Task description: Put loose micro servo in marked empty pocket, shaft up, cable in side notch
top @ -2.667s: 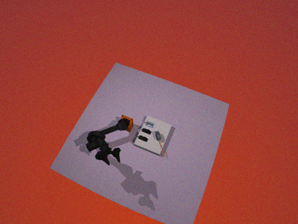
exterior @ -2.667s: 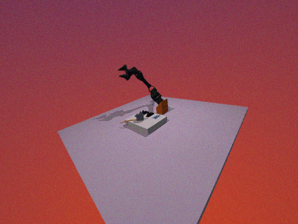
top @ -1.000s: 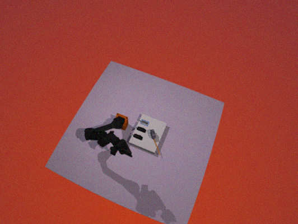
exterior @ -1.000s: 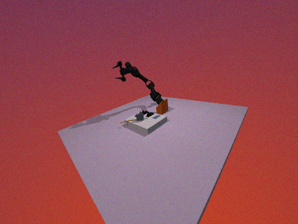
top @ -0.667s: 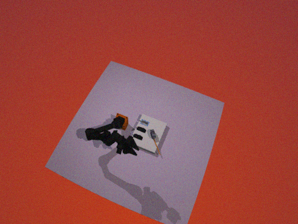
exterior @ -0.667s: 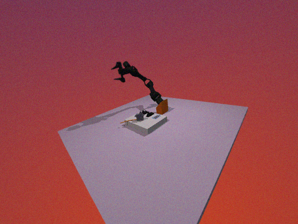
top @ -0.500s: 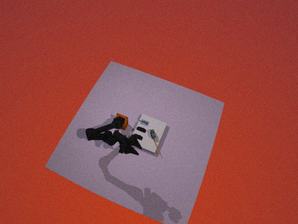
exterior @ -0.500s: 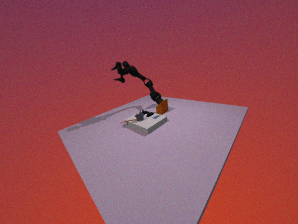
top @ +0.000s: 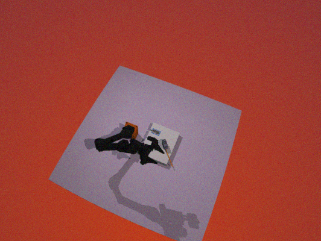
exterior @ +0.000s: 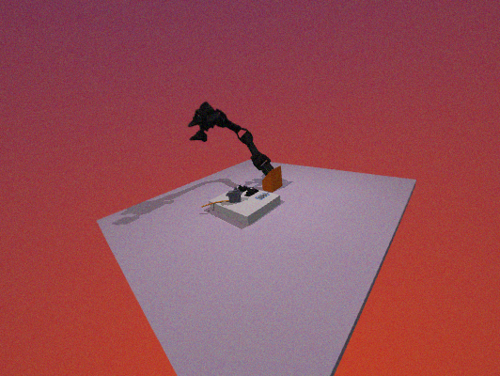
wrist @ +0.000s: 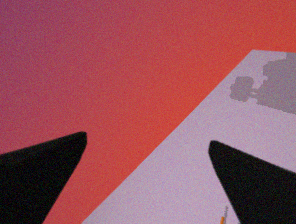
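Note:
The grey micro servo [top: 165, 143] [exterior: 233, 195] stands on the white deck [top: 171, 135] [exterior: 248, 216] near one edge. Its orange cable [top: 170, 160] [exterior: 211, 203] trails off the deck, and a tip of it shows in the wrist view [wrist: 223, 217]. The blue-marked pocket [top: 155, 131] [exterior: 261, 197] lies at the deck's other end, towards the arm's base. My gripper [top: 160, 157] [exterior: 191, 132] [wrist: 148, 142] is open and empty. It hangs high above the table, over the deck's servo end in the top view.
The arm's orange base [top: 131, 128] [exterior: 272, 180] stands right beside the deck. Two black parts [exterior: 247, 191] sit on the deck in a row with the pocket. The lilac table [top: 187, 114] [exterior: 282, 282] [wrist: 200, 175] carries the arm's shadow [top: 169, 218] [wrist: 275, 85].

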Controlling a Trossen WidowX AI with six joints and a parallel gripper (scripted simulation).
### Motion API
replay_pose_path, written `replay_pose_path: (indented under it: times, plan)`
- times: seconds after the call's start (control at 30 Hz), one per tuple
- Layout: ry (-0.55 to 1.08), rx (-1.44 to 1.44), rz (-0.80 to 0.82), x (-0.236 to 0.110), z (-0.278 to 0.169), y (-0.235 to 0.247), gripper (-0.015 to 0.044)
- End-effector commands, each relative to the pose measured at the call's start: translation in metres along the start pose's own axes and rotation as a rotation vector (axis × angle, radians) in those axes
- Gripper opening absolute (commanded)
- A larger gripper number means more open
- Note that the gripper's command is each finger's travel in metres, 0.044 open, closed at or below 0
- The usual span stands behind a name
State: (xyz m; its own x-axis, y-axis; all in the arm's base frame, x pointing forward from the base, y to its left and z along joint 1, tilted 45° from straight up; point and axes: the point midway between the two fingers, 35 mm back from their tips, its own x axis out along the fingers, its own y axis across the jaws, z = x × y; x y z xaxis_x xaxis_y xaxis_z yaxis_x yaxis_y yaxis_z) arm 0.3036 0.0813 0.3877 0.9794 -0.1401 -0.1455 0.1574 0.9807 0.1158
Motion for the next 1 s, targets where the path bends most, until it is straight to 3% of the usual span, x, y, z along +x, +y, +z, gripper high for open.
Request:
replay_pose_path:
  times: [0.0, 0.97]
  plan:
    - [0.064, -0.141, -0.008, 0.011, -0.018, 0.006, 0.044]
    - [0.494, -1.028, 0.037, 0.059, -0.128, 0.015, 0.044]
